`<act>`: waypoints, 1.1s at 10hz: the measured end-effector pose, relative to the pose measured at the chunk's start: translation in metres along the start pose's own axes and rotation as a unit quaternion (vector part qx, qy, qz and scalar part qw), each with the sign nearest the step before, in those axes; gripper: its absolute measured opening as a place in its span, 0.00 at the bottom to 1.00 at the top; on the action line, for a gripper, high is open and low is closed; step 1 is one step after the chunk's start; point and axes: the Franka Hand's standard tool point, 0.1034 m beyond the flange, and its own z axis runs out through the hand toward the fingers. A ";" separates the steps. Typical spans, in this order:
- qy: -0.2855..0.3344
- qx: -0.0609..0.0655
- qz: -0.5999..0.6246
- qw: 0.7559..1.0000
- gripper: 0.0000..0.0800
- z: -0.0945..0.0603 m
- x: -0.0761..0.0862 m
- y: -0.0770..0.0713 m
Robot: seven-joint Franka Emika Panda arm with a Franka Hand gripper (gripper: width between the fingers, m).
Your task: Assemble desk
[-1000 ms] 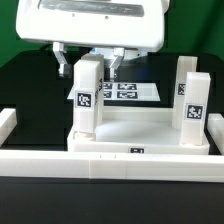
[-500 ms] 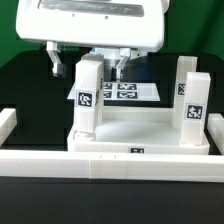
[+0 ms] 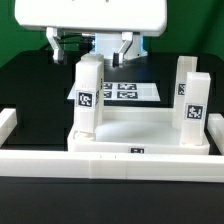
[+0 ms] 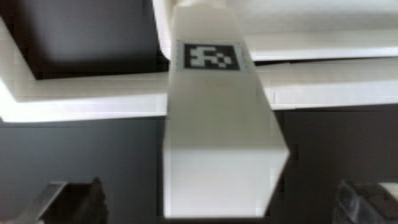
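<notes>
My claw (image 3: 87,47) just opened wide, lifted, holding nothing; white square-section plastic leg (image 3: 88,95) stands upright in white rimmed tabletop (image 3: 140,128) corner socket, not yet fully screwed in.

A robotics lab: a black table (image 3: 30,85), tagged white parts and a marker board (image 3: 125,91).

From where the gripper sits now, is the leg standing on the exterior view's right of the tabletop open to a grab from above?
Probably yes. That leg stands upright with nothing over its top, and the gripper, open, hangs above the other leg, so a sideways shift should reach it.
</notes>
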 end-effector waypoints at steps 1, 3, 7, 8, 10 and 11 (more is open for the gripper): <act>-0.003 -0.001 0.000 1.000 0.81 0.002 -0.002 0.000; -0.012 0.004 0.002 1.000 0.81 0.003 -0.003 -0.002; -0.114 0.026 0.020 0.993 0.81 0.010 -0.010 0.005; -0.156 0.036 0.024 0.987 0.81 0.011 -0.017 0.007; -0.202 0.039 0.021 0.978 0.81 0.013 -0.018 0.009; -0.215 0.040 0.018 0.976 0.81 0.015 -0.020 0.008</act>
